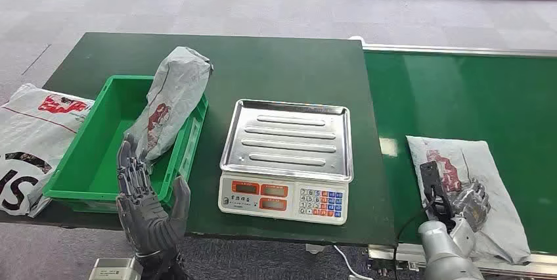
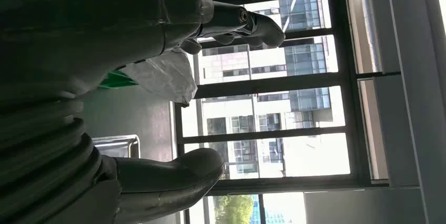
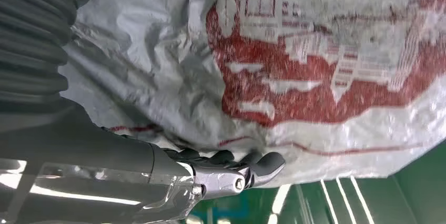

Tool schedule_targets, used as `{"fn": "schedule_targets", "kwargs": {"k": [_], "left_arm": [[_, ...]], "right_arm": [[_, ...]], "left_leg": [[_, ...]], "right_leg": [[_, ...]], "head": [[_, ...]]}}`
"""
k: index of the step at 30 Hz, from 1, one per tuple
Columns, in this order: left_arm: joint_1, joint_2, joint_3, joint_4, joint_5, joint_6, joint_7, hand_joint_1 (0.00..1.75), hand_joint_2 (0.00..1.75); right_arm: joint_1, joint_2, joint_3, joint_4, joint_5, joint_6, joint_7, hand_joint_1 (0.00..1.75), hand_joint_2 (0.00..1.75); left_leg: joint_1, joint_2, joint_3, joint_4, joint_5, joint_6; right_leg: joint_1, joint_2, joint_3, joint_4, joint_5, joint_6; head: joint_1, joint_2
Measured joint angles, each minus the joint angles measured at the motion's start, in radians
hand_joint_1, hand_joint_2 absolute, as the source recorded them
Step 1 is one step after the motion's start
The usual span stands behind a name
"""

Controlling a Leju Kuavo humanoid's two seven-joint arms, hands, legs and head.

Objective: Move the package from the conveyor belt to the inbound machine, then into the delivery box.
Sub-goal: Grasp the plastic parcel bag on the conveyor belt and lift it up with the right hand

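Landmark: the weighing scale (image 1: 286, 162), standing on the dark green table (image 1: 263, 70) with its steel pan bare and its keypad facing the robot.

Right of the scale runs the green conveyor belt (image 1: 460, 96). A grey package (image 1: 483, 181) with red print lies flat on the belt, at its near edge, well apart from the scale. The right hand (image 1: 467, 202) rests on top of this package, fingers curled down onto the wrinkled plastic. In the right wrist view the fingers (image 3: 247, 166) press along the bag's (image 3: 315, 66) edge, touching the film; whether they actually grip it or only lie on it cannot be told. The package lies flat on the belt.

Left of the scale sits a green plastic box (image 1: 92, 155) on the same table. A second grey package (image 1: 171, 102) with red print leans in it, lower end inside the box, upper end sticking up over the rim on the scale side.

The left hand (image 1: 148, 204) is raised in front of the box's near corner, palm upright, fingers spread wide and holding nothing. It is near the leaning package but apart from it. The left wrist view confirms the thumb (image 2: 173, 174) and fingers (image 2: 247, 24) are wide apart with windows showing between them.

Further left of the box, a white bag (image 1: 33, 142) with red and black print lies on the table.
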Motion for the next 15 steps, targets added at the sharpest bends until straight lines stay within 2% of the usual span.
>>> {"fn": "schedule_targets", "kwargs": {"k": [14, 15], "left_arm": [[0.0, 0.0, 0.0, 0.0, 0.007, -0.037, 0.0, 0.0, 1.75], [0.0, 0.0, 0.0, 0.0, 0.007, -0.037, 0.0, 0.0, 1.75]], "right_arm": [[0.019, 0.004, 0.048, 0.001, -0.052, -0.022, 0.0, 0.0, 1.75], [0.02, 0.004, 0.049, 0.001, -0.051, -0.025, 0.014, 0.44, 1.75]], "left_leg": [[0.0, 0.0, 0.0, 0.0, 0.0, 0.0], [0.0, 0.0, 0.0, 0.0, 0.0, 0.0]], "right_leg": [[0.0, 0.0, 0.0, 0.0, 0.0, 0.0], [0.0, 0.0, 0.0, 0.0, 0.0, 0.0]], "head": [[0.0, 0.0], [0.0, 0.0]]}}
